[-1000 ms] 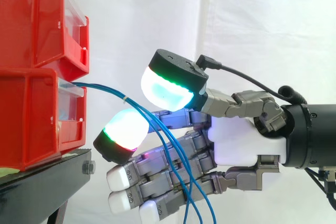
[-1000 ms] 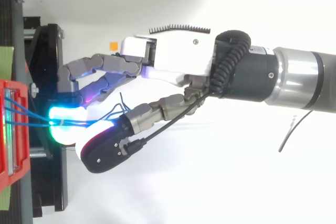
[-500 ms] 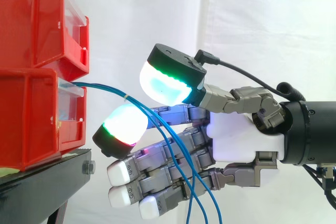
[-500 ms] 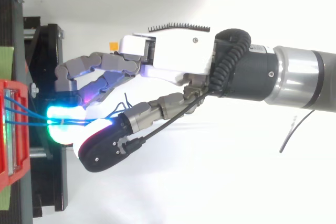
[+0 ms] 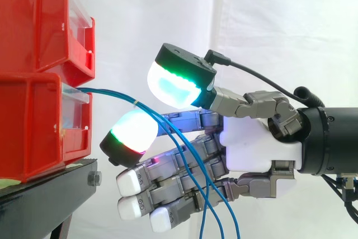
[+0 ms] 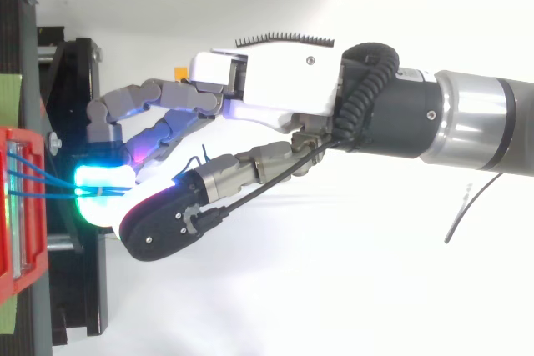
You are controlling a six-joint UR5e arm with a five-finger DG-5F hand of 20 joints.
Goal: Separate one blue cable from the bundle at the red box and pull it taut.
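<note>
Side view, hand [image 5: 257,149] level, fingers [image 5: 168,173] apart, blue cables [image 5: 109,94] between.

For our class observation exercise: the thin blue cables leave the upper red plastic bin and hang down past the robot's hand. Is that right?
No. The side view shows the thin blue cables leaving the lower red plastic bin; they do hang down past the hand.

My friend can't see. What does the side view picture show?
A robot hand reaches from the right to a bundle of blue cables that comes out of the lower red bin and droops down across its fingers. Two glowing pads sit apart with the cables between them.
</note>
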